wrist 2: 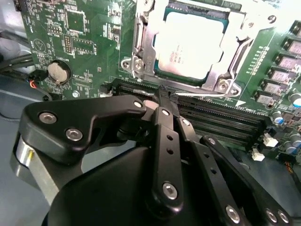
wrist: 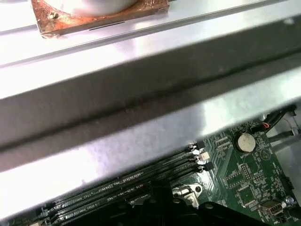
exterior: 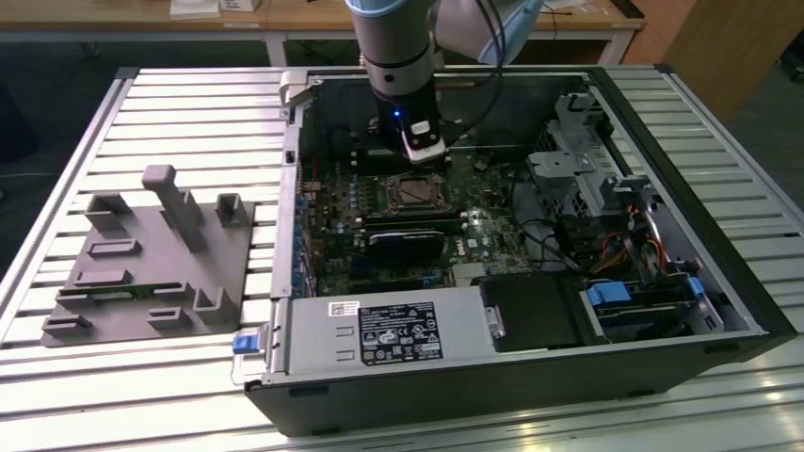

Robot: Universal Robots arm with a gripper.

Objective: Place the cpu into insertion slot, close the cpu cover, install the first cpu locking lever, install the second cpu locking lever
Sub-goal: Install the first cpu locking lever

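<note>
The cpu (wrist 2: 190, 44) lies flat in the insertion slot (exterior: 390, 193) on the green board, its pale metal top showing. The silvery cpu cover (wrist 2: 141, 52) is folded down around it, framing the chip through its window. A thin silvery lever rod (wrist 2: 207, 91) runs along the socket's edge nearest the fingers. My gripper (wrist 2: 161, 96) hangs just beside that edge, over the black memory slots (wrist 2: 221, 117). Its black fingers are shut, tips together, and I see nothing held between them. In the exterior view the gripper (exterior: 421, 158) stands inside the open case just behind the socket.
The open computer case (exterior: 679, 141) lies on a slatted metal table. A black card (exterior: 409, 243) sits in front of the socket, a power supply (exterior: 377, 334) nearer still. Drive bays and cables (exterior: 603, 207) fill the exterior view's right. A grey fixture block (exterior: 151, 264) stands at the left.
</note>
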